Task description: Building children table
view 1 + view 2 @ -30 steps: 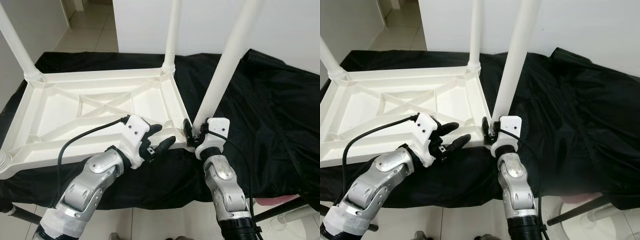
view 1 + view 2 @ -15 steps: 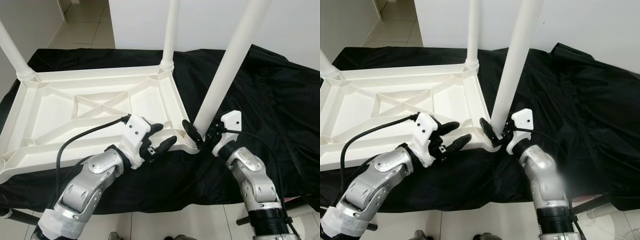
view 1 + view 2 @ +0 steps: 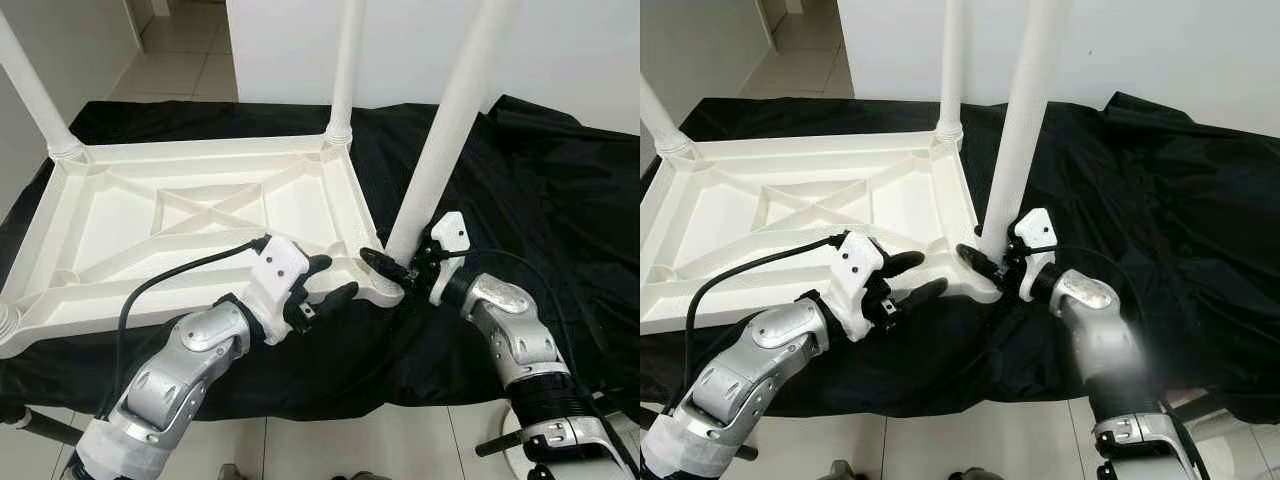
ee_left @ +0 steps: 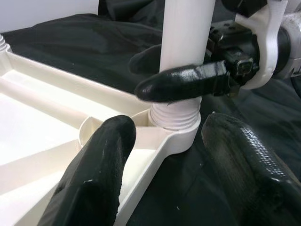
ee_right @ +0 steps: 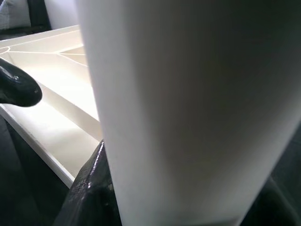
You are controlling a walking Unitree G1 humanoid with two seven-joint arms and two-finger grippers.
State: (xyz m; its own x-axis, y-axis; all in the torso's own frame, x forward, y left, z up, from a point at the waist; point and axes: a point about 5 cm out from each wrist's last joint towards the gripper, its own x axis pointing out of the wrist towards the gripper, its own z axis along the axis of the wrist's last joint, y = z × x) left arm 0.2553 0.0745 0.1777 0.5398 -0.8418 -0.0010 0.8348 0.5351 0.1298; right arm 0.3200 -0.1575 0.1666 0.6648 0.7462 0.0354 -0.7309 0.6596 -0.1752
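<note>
Tabletop (image 3: 200, 215) upturned, three legs standing, right gripper (image 3: 400, 268) jaws grasping near leg (image 3: 447, 125), left gripper (image 3: 325, 280) jaws released.

Bright, even indoor light; wrist views blur up close.

Left arm: silver, bent at the elbow, reaching forward and inward from the robot's lower left; a black cable loops back from its white wrist housing. Left tool (image 3: 322, 281): two long black fingers (image 4: 94, 174) spread apart, one above the other in the eye views, nothing between them.

Right arm: silver, forearm angled inward from the lower right, white wrist housing turned upward. Right tool (image 3: 393, 262): fingers apart, one on either side of a white tube; one black finger (image 4: 188, 82) lies across the tube's near face.
</note>
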